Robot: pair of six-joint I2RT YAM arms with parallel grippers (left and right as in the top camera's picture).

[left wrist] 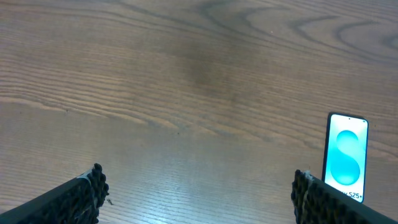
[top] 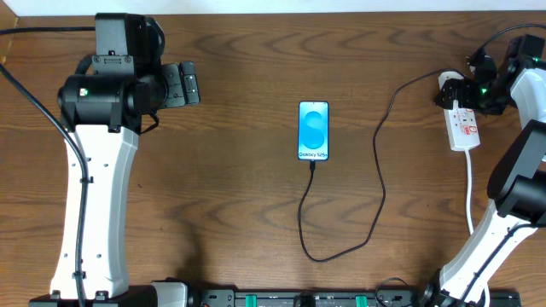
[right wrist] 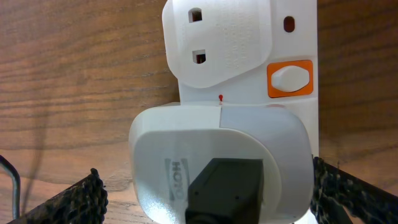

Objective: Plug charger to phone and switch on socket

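Overhead: slim rectangular phone (top: 313, 130), blue screen, mid grained-wood table (top: 239, 196); thin black charger (top: 375, 200) loops from its near edge toward white elongated socket (top: 463, 128), far right. Left wrist: left gripper (left wrist: 199, 202) splayed, empty, 2 ribbed fingers (left wrist: 81, 199). Right wrist: right gripper (right wrist: 214, 202) splayed, empty, flanking rounded white adapter (right wrist: 217, 137); orange switch (right wrist: 289, 79) beyond.

Standing at the phone (top: 313, 130), everything toward 9 o'clock is bare table (top: 239, 170), right up to the left gripper (top: 193, 83), whose jaws gape on nothing. The charger (top: 384, 194) loops out at 6 o'clock and climbs past 3 o'clock, fencing off the socket (top: 465, 130). There a bulky white adapter (right wrist: 221, 162) crowds the uncovered orange switch (right wrist: 289, 79).
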